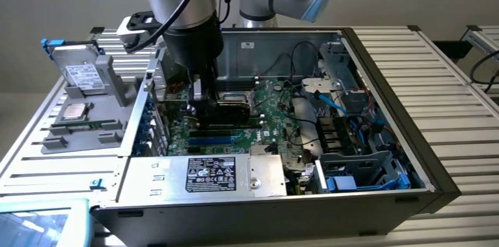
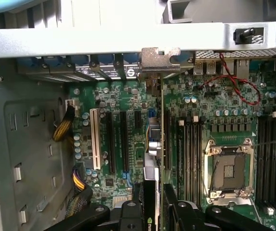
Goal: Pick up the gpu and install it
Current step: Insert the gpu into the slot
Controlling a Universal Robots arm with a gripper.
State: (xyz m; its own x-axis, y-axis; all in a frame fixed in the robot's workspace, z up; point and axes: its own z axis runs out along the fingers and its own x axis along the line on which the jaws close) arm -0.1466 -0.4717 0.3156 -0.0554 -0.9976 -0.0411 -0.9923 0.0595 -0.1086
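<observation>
The gpu hangs on edge inside the open computer case, low over the green motherboard. My gripper is opening around it from above. In the wrist view the gpu appears edge-on as a thin green card with black shroud. Its silver end bracket reaches the case's rear slot openings. The black fingers flank the card on both sides, with the gripper centred on it. The card stands over the black expansion slots beside the white slot; whether it is seated cannot be told.
An empty CPU socket and memory slots lie beside the card. Cables and drive bays take up the case's right side in the exterior view. The power supply sits at the front. A fixture outside holds a drive and RAM stick.
</observation>
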